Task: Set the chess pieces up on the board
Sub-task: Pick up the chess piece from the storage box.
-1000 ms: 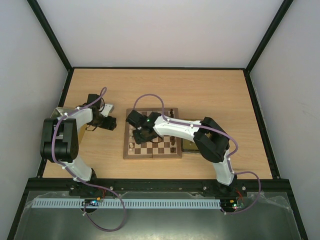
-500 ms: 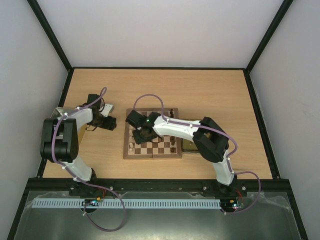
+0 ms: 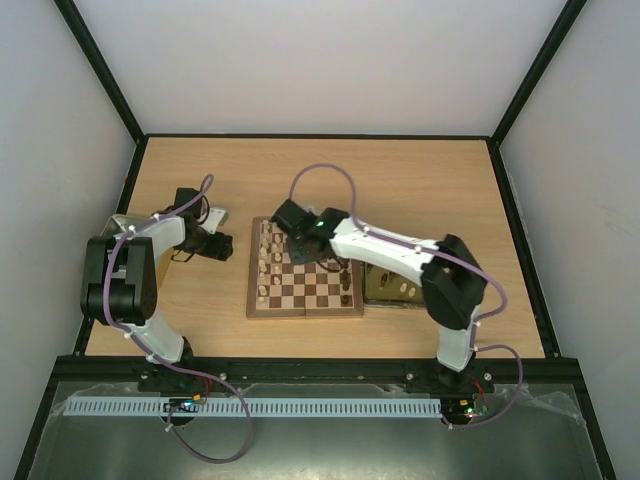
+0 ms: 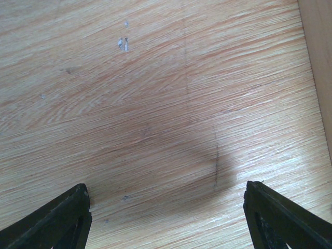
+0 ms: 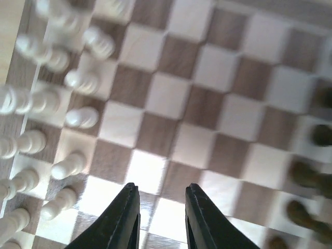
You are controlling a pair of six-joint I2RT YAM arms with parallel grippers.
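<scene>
The board [image 3: 310,292] lies mid-table. Cream chess pieces [image 3: 265,266] stand in two columns along its left side, and they show blurred in the right wrist view as cream chess pieces [image 5: 78,117]. Dark chess pieces [image 3: 347,287] stand at its right side, seen close as dark chess pieces [image 5: 306,174]. My right gripper [image 3: 305,252] hovers over the board's far half; up close the right gripper [image 5: 161,188] is open, with only bare squares between its fingers. My left gripper [image 3: 222,245] is left of the board, and the left gripper [image 4: 166,199] hangs open over bare table.
A shiny gold tray [image 3: 398,287] with several pieces in it touches the board's right edge. A dull tin [image 3: 118,222] sits behind the left arm. Black frame rails and white walls border the wooden table [image 3: 420,190].
My right gripper has opened and pulled away from the cream pieces at the board's left, toward its far middle. The arm's elbow swung right, uncovering the tray. The left arm has not moved.
</scene>
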